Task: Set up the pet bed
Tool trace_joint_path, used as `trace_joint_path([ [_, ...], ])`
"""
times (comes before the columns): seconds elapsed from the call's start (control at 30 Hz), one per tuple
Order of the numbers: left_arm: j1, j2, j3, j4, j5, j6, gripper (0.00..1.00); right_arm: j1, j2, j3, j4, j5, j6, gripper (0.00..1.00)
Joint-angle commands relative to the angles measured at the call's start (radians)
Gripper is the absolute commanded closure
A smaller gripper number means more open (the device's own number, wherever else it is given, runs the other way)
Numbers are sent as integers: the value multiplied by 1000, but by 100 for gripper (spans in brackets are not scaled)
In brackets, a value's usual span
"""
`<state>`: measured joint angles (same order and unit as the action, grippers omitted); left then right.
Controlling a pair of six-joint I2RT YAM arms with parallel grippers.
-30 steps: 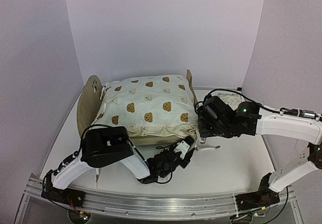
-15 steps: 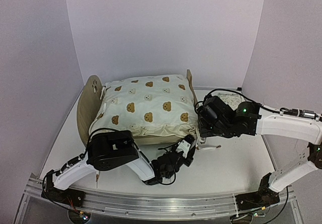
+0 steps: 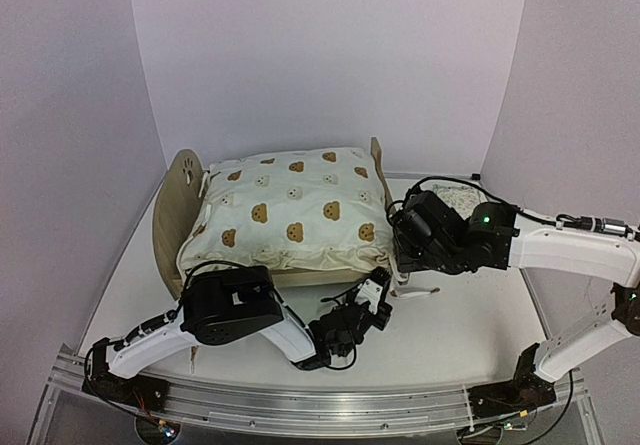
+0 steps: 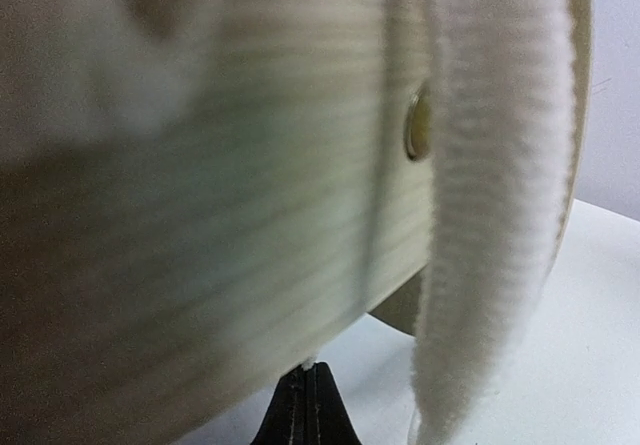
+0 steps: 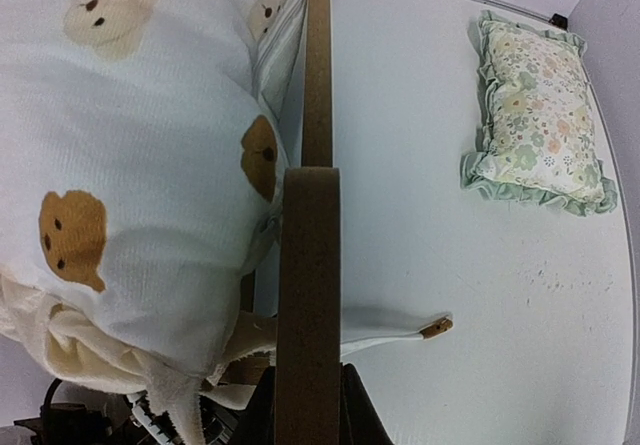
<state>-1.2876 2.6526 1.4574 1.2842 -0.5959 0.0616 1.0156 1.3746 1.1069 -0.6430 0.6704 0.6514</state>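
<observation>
The pet bed (image 3: 180, 200) stands at the back left, its paw-print headboard on the left and its footboard (image 3: 378, 160) on the right. The cream bear-print quilt (image 3: 295, 210) is heaped over it. My right gripper (image 3: 400, 253) is shut on the near end of the footboard (image 5: 316, 65), whose brown edge sits between the fingers of the right gripper (image 5: 308, 375). Below the quilt's front right corner, my left gripper (image 3: 380, 287) is shut. In the left wrist view a white tuft of the quilt (image 4: 200, 185) shows pinched at the left gripper (image 4: 308, 368).
The small green-patterned pillow (image 3: 455, 197) lies to the right behind the right arm, and shows flat on the table in the right wrist view (image 5: 535, 115). A white ribbon with a wooden toggle (image 5: 435, 327) trails on the table beside the footboard. The enclosure walls stand close behind.
My left arm has reached further right along the quilt's front edge and its gripper has closed from open to shut. The right arm and the bed have not moved.
</observation>
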Motion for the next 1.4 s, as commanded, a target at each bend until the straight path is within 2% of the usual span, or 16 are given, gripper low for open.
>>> trace_joint_path([
  [0.0,47,11,30,-3,-73,-53,100,54,-78,57,235,-56,80,100],
  [1.37,43,-11,9,-47,1,-115,100,57,-97,10,236,-5,87,100],
])
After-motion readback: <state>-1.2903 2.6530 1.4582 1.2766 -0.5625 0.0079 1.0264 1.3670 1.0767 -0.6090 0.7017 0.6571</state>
